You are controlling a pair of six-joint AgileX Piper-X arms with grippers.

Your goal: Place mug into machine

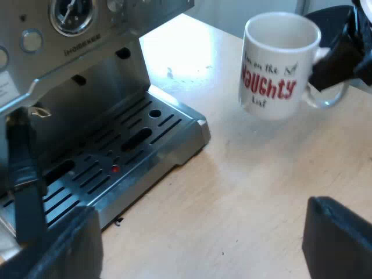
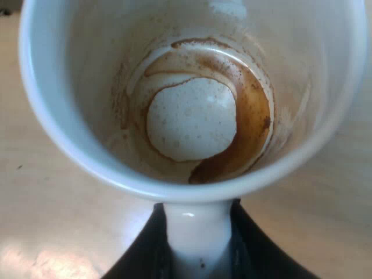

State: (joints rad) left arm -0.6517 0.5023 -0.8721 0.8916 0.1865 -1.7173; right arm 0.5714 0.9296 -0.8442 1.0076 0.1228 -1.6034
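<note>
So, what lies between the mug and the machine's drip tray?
Nothing but bare table lies between the mug and the tray. The left wrist view shows this stretch.

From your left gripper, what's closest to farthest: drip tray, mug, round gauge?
In the left wrist view:
1. Drip tray, beside the left gripper.
2. Mug, held by the right gripper, and round gauge, up on the machine: too close to call.

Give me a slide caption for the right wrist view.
Right gripper clamps the handle of a white mug, brown coffee residue ringing its bottom, wooden table beneath.
</note>
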